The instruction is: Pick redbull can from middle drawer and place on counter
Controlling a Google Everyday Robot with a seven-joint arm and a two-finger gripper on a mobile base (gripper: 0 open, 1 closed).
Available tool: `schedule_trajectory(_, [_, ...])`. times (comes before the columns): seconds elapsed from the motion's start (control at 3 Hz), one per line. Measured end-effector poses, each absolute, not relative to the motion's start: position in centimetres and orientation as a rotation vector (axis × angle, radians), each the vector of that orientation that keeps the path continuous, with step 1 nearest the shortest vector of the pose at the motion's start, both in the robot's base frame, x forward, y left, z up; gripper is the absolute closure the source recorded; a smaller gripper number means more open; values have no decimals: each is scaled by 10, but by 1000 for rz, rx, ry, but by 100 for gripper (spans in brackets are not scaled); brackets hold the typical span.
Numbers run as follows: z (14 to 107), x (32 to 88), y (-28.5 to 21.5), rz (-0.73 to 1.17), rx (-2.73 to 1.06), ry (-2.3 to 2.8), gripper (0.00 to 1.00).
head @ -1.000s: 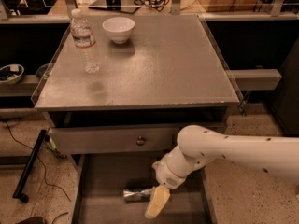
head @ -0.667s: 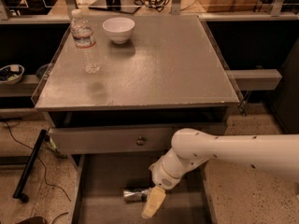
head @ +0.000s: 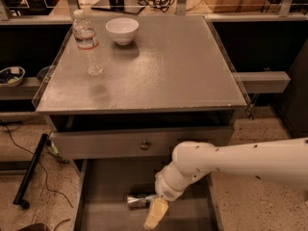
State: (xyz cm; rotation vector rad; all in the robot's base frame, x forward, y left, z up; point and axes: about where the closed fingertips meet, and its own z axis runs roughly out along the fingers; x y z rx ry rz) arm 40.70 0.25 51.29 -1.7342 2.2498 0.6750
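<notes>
The redbull can (head: 139,201) lies on its side on the floor of the open middle drawer (head: 108,189), at the bottom of the camera view. My gripper (head: 154,215) reaches down into the drawer from the right on the white arm (head: 231,162). It sits just right of the can's near end and very close to it. Whether it touches the can does not show. The counter (head: 168,66) is the grey speckled top of the cabinet above.
A clear water bottle (head: 87,42) and a white bowl (head: 122,30) stand at the counter's back left. A grey drawer front with a round knob (head: 144,145) hangs just above the open drawer. A black cable and bar (head: 29,177) lie on the floor at left.
The arm has shifted slightly left and lower, bringing the gripper closer to the can. The can has not moved.
</notes>
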Motion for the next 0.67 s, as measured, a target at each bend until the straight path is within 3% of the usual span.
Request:
schedule_trajectory(0.33, [506,414,4,516,-1699,2251,0])
schedule_trajectory(0.67, [501,421,12,523,-1704,2214,0])
